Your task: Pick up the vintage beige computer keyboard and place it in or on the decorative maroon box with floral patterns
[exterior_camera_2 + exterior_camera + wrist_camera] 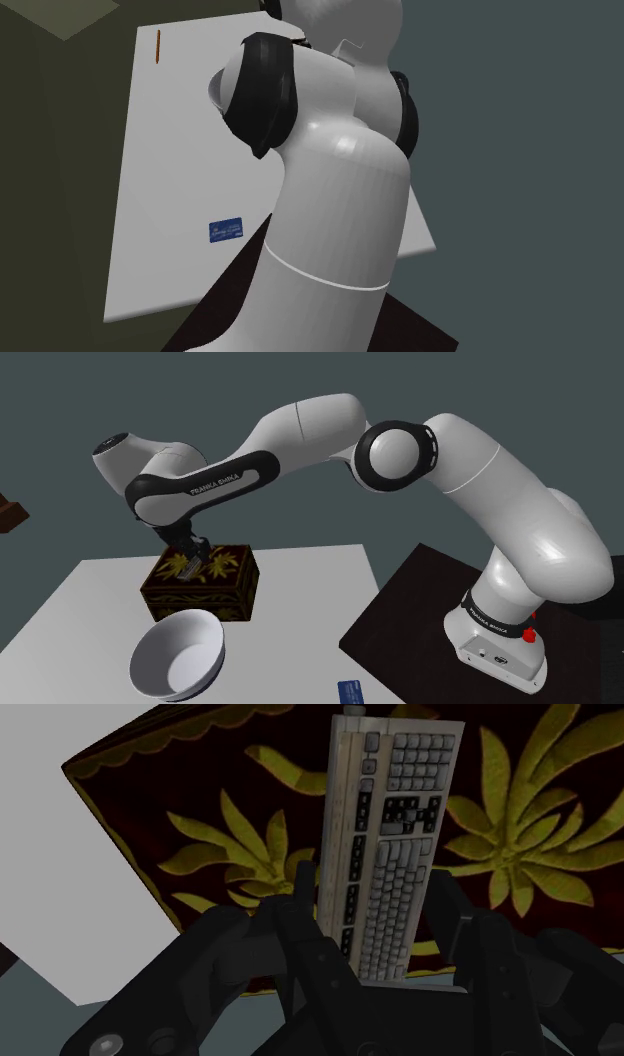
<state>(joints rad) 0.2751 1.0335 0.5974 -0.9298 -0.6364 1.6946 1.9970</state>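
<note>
Beige keyboard point(385, 854) is hanging right over the maroon floral box's point(225, 592) lid on the white desk point(300, 582). The hand point(370, 889) is clasping its long edges, lining up the set-down, I'd judge.

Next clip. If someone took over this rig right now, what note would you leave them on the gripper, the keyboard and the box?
Gripper: shut on the keyboard, clasping its long edges.
Keyboard: beige, lengthwise over the lid of the box; I cannot tell whether it touches the lid.
Box: dark maroon with gold leaf patterns, lid closed, on the white table, with a white bowl near it.
Done: keyboard picked up and brought over the box.
Left: lower it onto the lid, open the gripper, draw the arm back.
</note>
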